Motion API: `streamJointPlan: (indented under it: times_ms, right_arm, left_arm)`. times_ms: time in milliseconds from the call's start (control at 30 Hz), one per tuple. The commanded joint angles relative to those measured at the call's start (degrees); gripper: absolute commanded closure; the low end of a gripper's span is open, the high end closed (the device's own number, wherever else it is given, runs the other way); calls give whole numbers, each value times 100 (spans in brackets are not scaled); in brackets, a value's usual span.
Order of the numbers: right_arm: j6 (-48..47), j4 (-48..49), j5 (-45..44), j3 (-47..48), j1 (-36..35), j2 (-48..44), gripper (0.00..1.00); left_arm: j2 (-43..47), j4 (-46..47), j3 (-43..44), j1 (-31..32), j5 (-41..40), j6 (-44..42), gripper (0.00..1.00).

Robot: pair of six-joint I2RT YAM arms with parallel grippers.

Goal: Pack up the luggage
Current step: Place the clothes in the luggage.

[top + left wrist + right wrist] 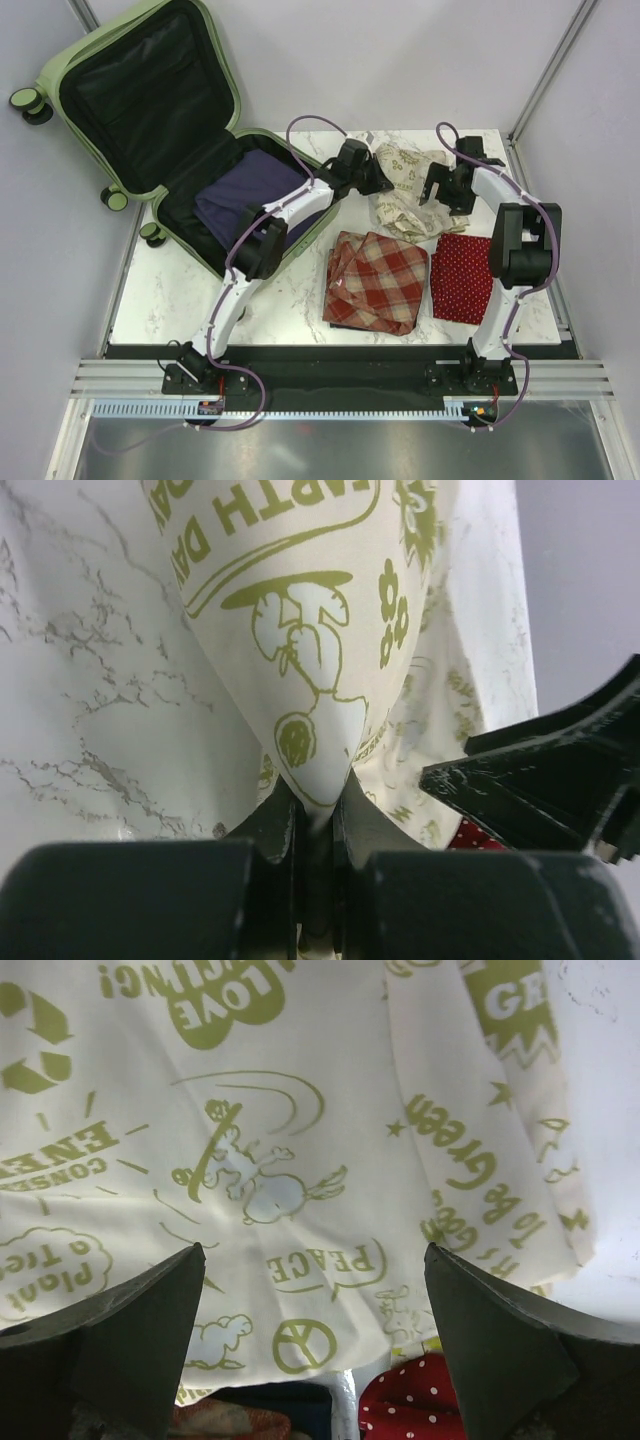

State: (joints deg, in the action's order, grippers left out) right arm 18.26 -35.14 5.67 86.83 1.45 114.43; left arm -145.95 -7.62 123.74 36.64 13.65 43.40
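The luggage (140, 90), a pale green suitcase, lies open at the back left, its black-lined lid leaning back. A navy garment (245, 190) fills its lower half. A cream cloth (405, 190) with olive-green print lies crumpled on the marble between my two grippers. My left gripper (378, 178) is shut on the cream cloth (300, 630), and a pinched fold runs up out of the left gripper (315, 800). My right gripper (440, 190) hovers just right of it. The right gripper (312, 1255) is open, its fingers wide apart over the cream cloth (300, 1140).
A folded red-and-tan plaid cloth (375, 280) and a red polka-dot cloth (462, 275) lie near the front of the marble table (180, 290). The right gripper's dark finger (540, 780) shows close by in the left wrist view. Walls enclose the table.
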Motion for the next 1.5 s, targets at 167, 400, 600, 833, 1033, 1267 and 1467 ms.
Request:
streamJointPlan:
  times_ms: [167, 400, 600, 833, 1033, 1267, 1467]
  right_arm:
    - [-15, 42, -31, 45, -14, -439, 2]
    - [81, 130, 4, 36, -14, -474, 2]
    - [107, 174, 74, 45, -14, -474, 2]
    - [204, 191, 285, 194, -14, -492, 2]
    - [239, 226, 373, 159, -14, -501, 2]
    - [283, 297, 435, 142, -66, -457, 2]
    - [292, 305, 496, 203, -110, -369, 2]
  left_arm:
    - [1252, -108, 335, -87, 103, -648, 98]
    - [1928, -1045, 317, -219, -169, -719, 98]
    - [2658, -1830, 10, -473, -679, -789, 98]
    - [3958, -2121, -1325, -1264, -732, -841, 98]
    - [4662, -2358, -2231, -2038, -653, -1202, 98]
    - [5524, -2464, -3408, -2390, -1337, -1456, 98]
    - [5999, -2254, -4531, -2478, -2259, -1440, 98]
